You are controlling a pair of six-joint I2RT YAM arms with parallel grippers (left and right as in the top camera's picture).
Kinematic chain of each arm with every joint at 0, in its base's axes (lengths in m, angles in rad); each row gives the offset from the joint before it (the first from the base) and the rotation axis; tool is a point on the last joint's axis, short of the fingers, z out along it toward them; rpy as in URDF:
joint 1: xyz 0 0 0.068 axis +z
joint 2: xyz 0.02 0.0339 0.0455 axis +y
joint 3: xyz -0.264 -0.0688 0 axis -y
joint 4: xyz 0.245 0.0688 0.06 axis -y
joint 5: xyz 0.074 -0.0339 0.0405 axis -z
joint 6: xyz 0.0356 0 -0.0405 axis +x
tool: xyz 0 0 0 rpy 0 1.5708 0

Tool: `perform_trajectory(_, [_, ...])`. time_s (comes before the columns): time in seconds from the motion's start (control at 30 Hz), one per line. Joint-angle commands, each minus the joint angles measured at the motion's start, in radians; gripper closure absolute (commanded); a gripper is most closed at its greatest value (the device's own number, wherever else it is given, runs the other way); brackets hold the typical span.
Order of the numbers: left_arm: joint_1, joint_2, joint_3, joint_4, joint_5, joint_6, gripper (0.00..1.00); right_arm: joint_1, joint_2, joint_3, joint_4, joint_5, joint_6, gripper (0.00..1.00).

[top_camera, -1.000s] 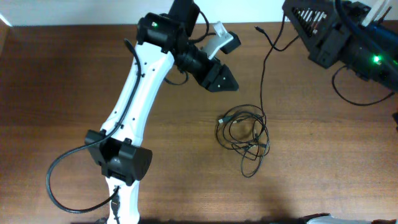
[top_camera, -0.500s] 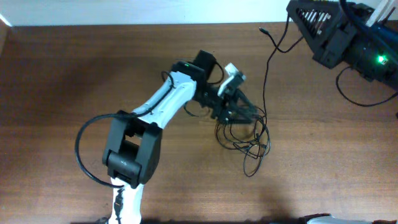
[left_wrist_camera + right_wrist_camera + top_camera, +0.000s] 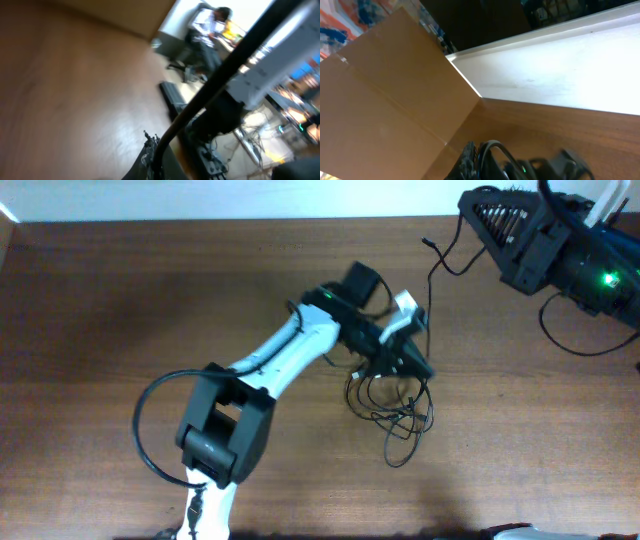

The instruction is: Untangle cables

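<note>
The left hand (image 3: 410, 365) hovers low over the far rim of the cables (image 3: 392, 405). It is clenched, but I cannot tell whether on a strand, because its dark fingers merge with the cords and the left wrist view is smeared. The step appears to be a further grab. Next, one strand needs pinching and drawing clear. The cables lie in loose loops near the middle of the surface (image 3: 120, 330), with one strand rising to the right hand. The right hand (image 3: 480, 208) hangs over the far right corner, its grip closed.
</note>
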Motion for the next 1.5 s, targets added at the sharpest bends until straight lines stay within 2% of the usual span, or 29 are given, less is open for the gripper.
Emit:
perform_trajectory(0.0, [0.105,-0.024,0.128,-0.017,-0.247,-0.366,1.0,-0.007,-0.008,0.003,-0.029,0.004,-0.035,0.96])
perform_trajectory(0.07, [0.154,-0.09,0.202,-0.055,-0.436,-0.462,1.0,-0.007,-0.008,0.003,-0.101,0.11,-0.035,0.96])
perform_trajectory(0.13, [0.185,-0.191,0.247,-0.085,-0.556,-0.468,1.0,-0.007,0.0,0.003,-0.203,0.257,-0.035,0.96])
perform_trajectory(0.23, [0.193,-0.399,0.264,-0.056,-0.555,-0.468,1.0,-0.005,0.058,0.002,-0.341,0.346,-0.045,0.96])
perform_trajectory(0.37, [0.18,-0.624,0.264,-0.024,-0.574,-0.468,1.0,-0.004,0.179,-0.006,-0.399,0.296,-0.111,0.96])
perform_trajectory(0.43, [0.188,-0.688,0.264,-0.044,-0.769,-0.477,1.0,-0.004,0.228,-0.006,-0.402,0.219,-0.146,0.96])
perform_trajectory(0.47, [0.187,-0.702,0.264,-0.057,-0.912,-0.528,1.0,-0.004,0.256,-0.006,-0.402,0.173,-0.171,0.92])
perform_trajectory(0.5, [0.187,-0.701,0.264,-0.081,-1.023,-0.607,1.0,-0.004,0.278,-0.006,-0.405,0.138,-0.193,0.72])
perform_trajectory(0.57, [0.187,-0.674,0.264,-0.109,-1.035,-0.649,1.0,-0.004,0.299,-0.006,-0.412,0.092,-0.22,0.36])
perform_trajectory(0.63, [0.188,-0.639,0.264,-0.132,-1.039,-0.653,1.0,-0.003,0.3,-0.008,-0.419,0.037,-0.275,0.09])
perform_trajectory(0.67, [0.187,-0.618,0.264,-0.138,-1.028,-0.657,1.0,0.001,0.299,-0.008,-0.429,-0.005,-0.33,0.01])
perform_trajectory(0.73, [0.188,-0.576,0.264,-0.143,-0.937,-0.657,1.0,0.001,0.299,-0.008,-0.474,0.019,-0.349,0.01])
perform_trajectory(0.87, [0.196,-0.559,0.264,-0.132,-0.925,-0.675,1.0,0.041,0.299,-0.05,-0.533,0.071,-0.349,0.01])
perform_trajectory(0.93, [0.221,-0.559,0.264,-0.116,-0.883,-0.777,1.0,0.094,0.299,-0.121,-0.483,0.071,-0.349,0.01])
perform_trajectory(1.03, [0.242,-0.559,0.264,-0.116,-0.838,-0.795,1.0,0.152,0.299,-0.237,-0.358,0.071,-0.345,0.01])
perform_trajectory(1.13, [0.276,-0.559,0.264,-0.114,-0.827,-0.887,1.0,0.19,0.299,-0.325,-0.267,0.07,-0.348,0.01])
perform_trajectory(1.23, [0.322,-0.559,0.264,-0.112,-0.816,-0.917,1.0,0.228,0.299,-0.345,-0.256,0.071,-0.41,0.01])
perform_trajectory(1.33, [0.383,-0.559,0.264,-0.098,-0.703,-0.917,1.0,0.282,0.299,-0.357,-0.253,0.08,-0.515,0.01])
perform_trajectory(1.47, [0.431,-0.559,0.264,-0.097,-0.602,-0.918,1.0,0.314,0.301,-0.428,-0.175,0.122,-0.473,0.01])
